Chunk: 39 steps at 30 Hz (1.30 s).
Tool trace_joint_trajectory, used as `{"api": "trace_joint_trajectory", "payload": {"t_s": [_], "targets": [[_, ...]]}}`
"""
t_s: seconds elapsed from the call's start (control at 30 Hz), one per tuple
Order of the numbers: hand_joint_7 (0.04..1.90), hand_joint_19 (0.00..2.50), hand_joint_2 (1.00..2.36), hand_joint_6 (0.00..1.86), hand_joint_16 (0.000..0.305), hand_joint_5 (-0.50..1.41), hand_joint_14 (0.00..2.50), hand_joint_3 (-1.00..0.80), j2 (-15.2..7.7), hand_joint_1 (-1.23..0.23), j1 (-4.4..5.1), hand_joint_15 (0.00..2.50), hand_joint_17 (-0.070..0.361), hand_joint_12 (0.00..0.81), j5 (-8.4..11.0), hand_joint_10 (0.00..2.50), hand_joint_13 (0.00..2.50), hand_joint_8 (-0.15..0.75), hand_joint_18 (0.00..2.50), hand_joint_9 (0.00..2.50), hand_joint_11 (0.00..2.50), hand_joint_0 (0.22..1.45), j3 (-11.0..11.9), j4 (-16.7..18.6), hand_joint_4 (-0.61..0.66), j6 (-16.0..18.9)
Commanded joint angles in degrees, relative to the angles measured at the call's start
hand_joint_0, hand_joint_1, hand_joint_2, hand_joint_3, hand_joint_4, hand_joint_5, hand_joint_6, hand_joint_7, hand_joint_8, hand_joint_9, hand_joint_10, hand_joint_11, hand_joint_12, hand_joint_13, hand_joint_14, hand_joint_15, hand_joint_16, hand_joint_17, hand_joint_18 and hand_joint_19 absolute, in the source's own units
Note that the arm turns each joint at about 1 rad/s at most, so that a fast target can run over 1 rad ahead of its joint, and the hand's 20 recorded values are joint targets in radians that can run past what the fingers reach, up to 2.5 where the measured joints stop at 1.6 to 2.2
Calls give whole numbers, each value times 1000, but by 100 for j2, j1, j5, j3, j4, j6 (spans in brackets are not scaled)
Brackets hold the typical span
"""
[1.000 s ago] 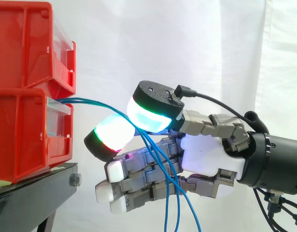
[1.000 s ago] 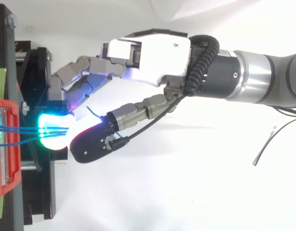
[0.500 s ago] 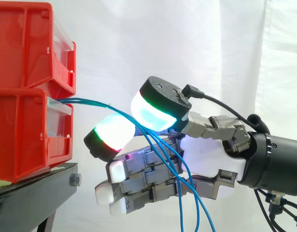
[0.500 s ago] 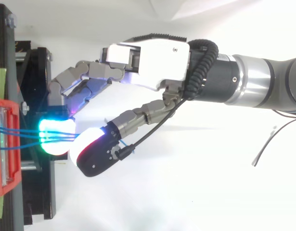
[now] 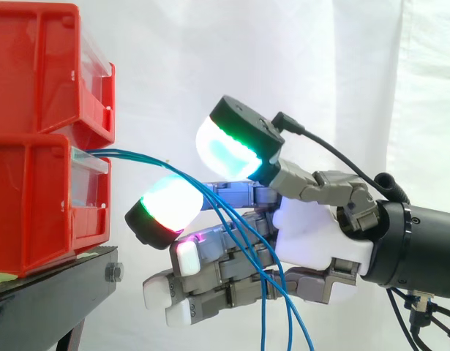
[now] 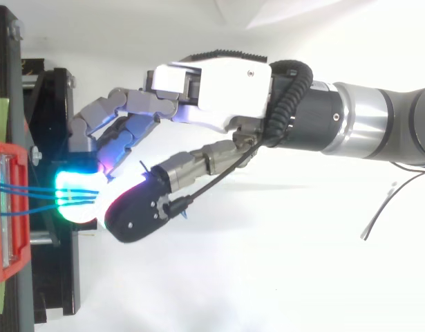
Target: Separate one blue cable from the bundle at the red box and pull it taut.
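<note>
The hand (image 5: 312,234), centre right in the side view, has a glossy white palm shell, grey metal finger links and small white tips on its lower fingers (image 5: 184,257). Two thick pads (image 5: 226,150) capped in speckled black glow white and cyan with green rims, the lower one edged red. At the top view's right, the arm (image 6: 364,126) is black with a brushed silver band.

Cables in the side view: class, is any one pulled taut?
No: every blue cable sags from the red bin and hangs down past the hand.
</note>
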Motion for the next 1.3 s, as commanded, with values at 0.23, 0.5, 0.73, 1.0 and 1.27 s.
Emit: {"api": "trace_joint_trajectory", "payload": {"t_s": [0.23, 0.5, 0.73, 1.0, 1.27], "targets": [[981, 399, 1018, 852, 43, -178, 13, -132, 0, -734, 46, 382, 96, 385, 18, 15, 757, 372, 622, 912, 793, 603, 7, -60, 147, 174], [944, 402, 1017, 864, 42, -183, 14, -128, 0, -784, 54, 384, 95, 385, 18, 16, 759, 360, 635, 905, 812, 624, -2, -139, 144, 183], [974, 417, 1000, 858, 40, -175, 14, -500, 0, -711, 72, 387, 91, 369, 18, 17, 774, 356, 646, 928, 815, 606, -2, -201, 204, 315], [978, 442, 1000, 851, 40, -168, 15, -500, 0, -495, 72, 402, 90, 365, 44, 20, 786, 362, 653, 975, 812, 602, -2, -174, 205, 315], [1040, 431, 1015, 864, 42, -162, 14, -197, 0, -719, 81, 404, 95, 382, 88, 19, 795, 378, 670, 981, 831, 609, 33, -166, 204, 306]]}}
